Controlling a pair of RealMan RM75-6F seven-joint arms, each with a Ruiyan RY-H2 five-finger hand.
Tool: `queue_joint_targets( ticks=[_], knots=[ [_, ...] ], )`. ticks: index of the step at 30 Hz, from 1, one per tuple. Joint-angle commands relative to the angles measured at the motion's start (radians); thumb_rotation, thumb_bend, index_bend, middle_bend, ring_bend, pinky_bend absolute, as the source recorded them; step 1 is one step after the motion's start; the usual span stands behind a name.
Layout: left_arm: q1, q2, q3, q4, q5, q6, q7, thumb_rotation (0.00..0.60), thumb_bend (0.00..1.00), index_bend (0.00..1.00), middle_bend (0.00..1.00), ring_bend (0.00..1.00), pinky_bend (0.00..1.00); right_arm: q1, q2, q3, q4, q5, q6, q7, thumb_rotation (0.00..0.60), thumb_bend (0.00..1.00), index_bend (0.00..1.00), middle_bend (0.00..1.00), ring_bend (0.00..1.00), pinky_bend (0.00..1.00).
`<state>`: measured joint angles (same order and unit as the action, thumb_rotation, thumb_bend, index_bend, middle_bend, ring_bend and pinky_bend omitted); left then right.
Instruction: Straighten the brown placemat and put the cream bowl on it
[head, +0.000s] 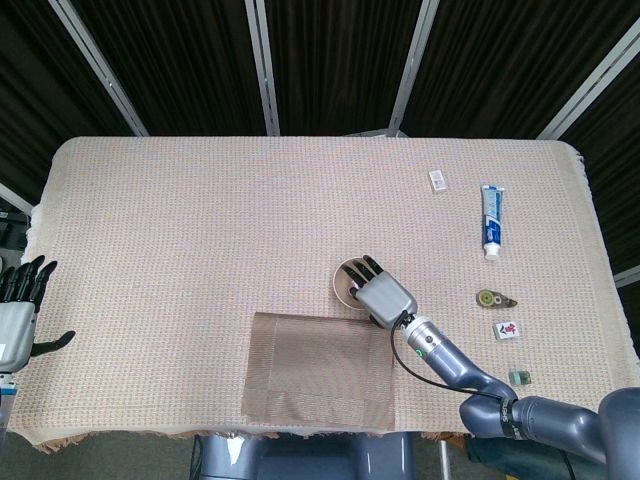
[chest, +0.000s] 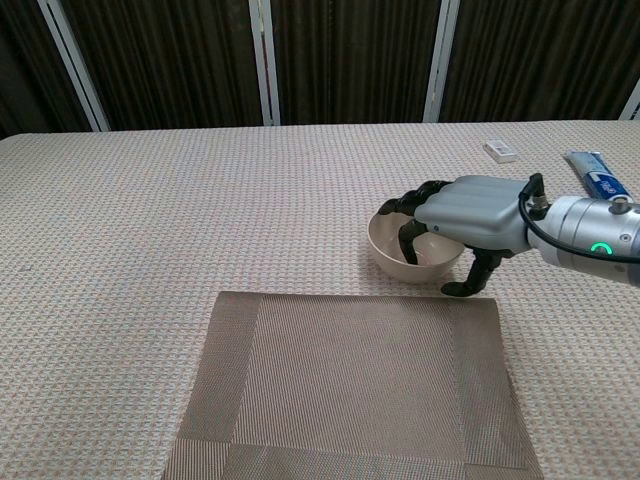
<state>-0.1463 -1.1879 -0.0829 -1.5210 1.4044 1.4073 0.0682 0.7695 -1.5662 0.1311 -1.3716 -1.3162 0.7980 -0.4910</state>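
A woven beige tablecloth (head: 200, 230) with a nubbly waffle texture and a fringed near edge covers the table. On it, at the 6 o'clock side nearest the robot, lies the brown placemat (head: 320, 372), a flat rectangle of fine ribbed weave with a darker border band, its edges square to the table's near edge. Just beyond its far right corner, toward 12 o'clock, sits the cream bowl (chest: 392, 243), round, smooth and matte, resting on the cloth rather than the mat, with a pinkish patch inside. The right hand (chest: 468, 215), a grey glossy shell with black fingers (chest: 403, 205), lies over the bowl: the fingers curl down over the rim into the hollow while the thumb reaches down outside the near wall, so the hand brackets the rim; whether it is actually clamped tight cannot be told. The left hand (head: 18, 318) hangs at the 9 o'clock edge of the table, its dark fingers spread apart and holding nothing. Toward 2 o'clock lie a blue-and-white toothpaste tube (head: 491, 220), long and flattened with a white cap, and a small white rectangular box (head: 438, 180). At 3 o'clock are a small round olive-coloured item (head: 491, 298), a white tile with a red mark (head: 507, 329) and a tiny greenish block (head: 517, 377).
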Motion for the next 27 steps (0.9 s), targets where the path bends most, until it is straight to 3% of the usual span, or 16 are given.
queue_joint_targets(
  ticks=[1, 8, 16, 21, 27],
  knots=[
    [-0.001, -0.001, 0.000, -0.001, 0.001, 0.001, 0.002, 0.600, 0.00, 0.00, 0.00, 0.00, 0.00, -0.001, -0.009, 0.001, 0.008, 0.003, 0.010, 0.022, 0.600, 0.38, 0.71, 0.00, 0.00, 0.00],
    [0.000, 0.001, 0.002, -0.006, 0.005, 0.005, 0.001, 0.600, 0.00, 0.00, 0.00, 0.00, 0.00, -0.030, 0.013, 0.000, 0.017, -0.076, 0.115, 0.132, 0.600, 0.40, 0.77, 0.00, 0.00, 0.00],
    [0.006, 0.007, 0.010, -0.018, 0.018, 0.014, -0.002, 0.600, 0.00, 0.00, 0.00, 0.00, 0.00, -0.112, 0.146, -0.013, 0.009, -0.115, 0.242, 0.247, 0.600, 0.39, 0.77, 0.02, 0.00, 0.00],
    [0.007, 0.010, 0.015, -0.031, 0.032, 0.023, 0.001, 0.600, 0.00, 0.00, 0.00, 0.00, 0.00, -0.172, 0.206, -0.031, 0.088, -0.075, 0.256, 0.318, 0.600, 0.39, 0.77, 0.02, 0.00, 0.00],
    [0.007, 0.010, 0.020, -0.045, 0.046, 0.028, 0.009, 0.600, 0.00, 0.00, 0.00, 0.00, 0.00, -0.215, 0.206, -0.059, 0.209, -0.051, 0.236, 0.394, 0.600, 0.39, 0.77, 0.02, 0.00, 0.00]
  ],
)
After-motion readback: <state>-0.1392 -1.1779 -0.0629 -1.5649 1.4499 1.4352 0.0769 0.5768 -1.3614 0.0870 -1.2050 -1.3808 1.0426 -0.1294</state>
